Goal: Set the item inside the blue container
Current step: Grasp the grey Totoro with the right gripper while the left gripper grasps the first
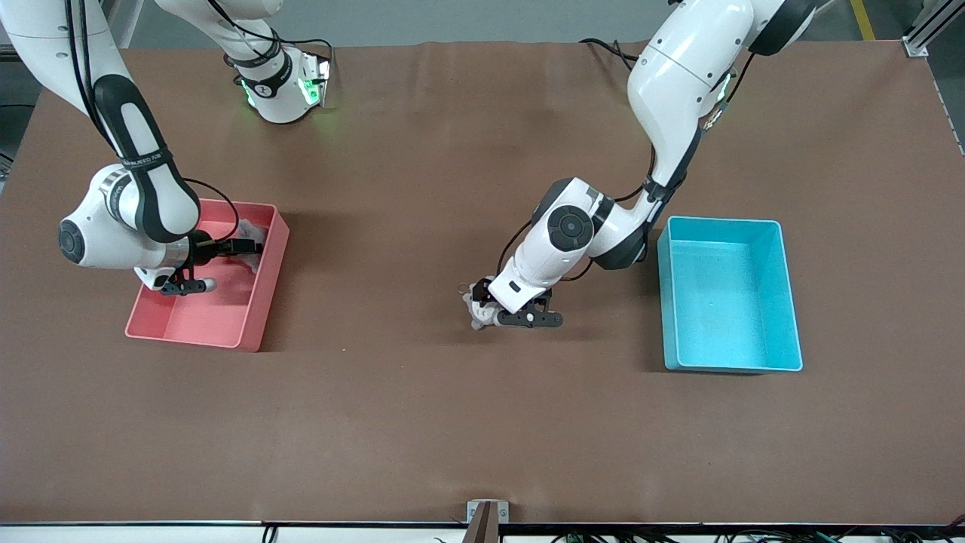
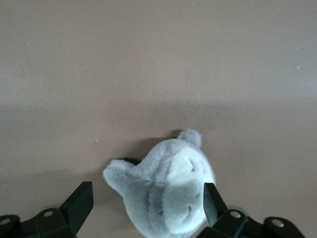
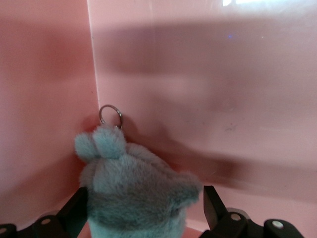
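Grasping is judged to be the step in hand: the left gripper (image 1: 503, 317) is set low at the middle of the tabletop (image 1: 422, 422), and a grey plush toy (image 2: 163, 191) is framed between its jaws. In the left wrist view the jaws are seen spread wide, one finger (image 2: 79, 203) apart from the toy and the other beside its flank; contact there cannot be confirmed, and nothing is yet pinched. The next move is judged to call for closing on the soft body, then a lift and a carry toward the left arm's end of the tabletop, where the blue container (image 1: 788, 302) stands well apart from these jaws, its interior bare.

Farther out, the right gripper (image 1: 219, 264) is lowered inside the pink bin (image 1: 264, 302). Its jaws are likewise spread, and a second grey plush (image 3: 133, 196) with a metal key ring (image 3: 110, 115) is seen between them, near the bin's corner. Whether that plush is touched cannot be told.
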You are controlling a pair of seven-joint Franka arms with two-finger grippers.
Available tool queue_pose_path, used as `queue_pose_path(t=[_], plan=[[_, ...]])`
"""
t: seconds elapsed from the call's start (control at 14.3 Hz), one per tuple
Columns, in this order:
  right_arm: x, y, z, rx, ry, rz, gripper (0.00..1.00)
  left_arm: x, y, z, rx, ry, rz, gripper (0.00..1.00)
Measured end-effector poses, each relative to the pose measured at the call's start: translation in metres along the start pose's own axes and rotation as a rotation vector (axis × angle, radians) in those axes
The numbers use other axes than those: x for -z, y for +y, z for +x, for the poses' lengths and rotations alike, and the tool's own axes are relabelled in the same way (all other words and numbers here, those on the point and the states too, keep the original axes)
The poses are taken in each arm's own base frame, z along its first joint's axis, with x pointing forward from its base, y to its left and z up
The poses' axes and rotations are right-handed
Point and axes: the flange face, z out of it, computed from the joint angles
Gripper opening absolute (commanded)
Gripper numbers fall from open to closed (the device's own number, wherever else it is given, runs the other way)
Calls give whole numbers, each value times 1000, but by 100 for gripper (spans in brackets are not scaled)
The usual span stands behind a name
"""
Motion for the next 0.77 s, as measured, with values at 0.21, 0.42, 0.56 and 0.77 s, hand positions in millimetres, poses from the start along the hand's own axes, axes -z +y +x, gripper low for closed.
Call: queue_pose_path(t=[0.21,0.42,0.56,0.77], plan=[[-15,5,-1,-11,-30,7,99,-13,6,-8,-9,-7,-2,96],[-31,13,-2,-28,-59,13,54,-12,9,-8,8,-9,-16,82],[-29,15,-2,-32,-65,21,24,-12,10,-8,7,-9,-18,64],[-15,14,4,-28,-75,40,2,-11,19,-13,-5,-6,-25,44]])
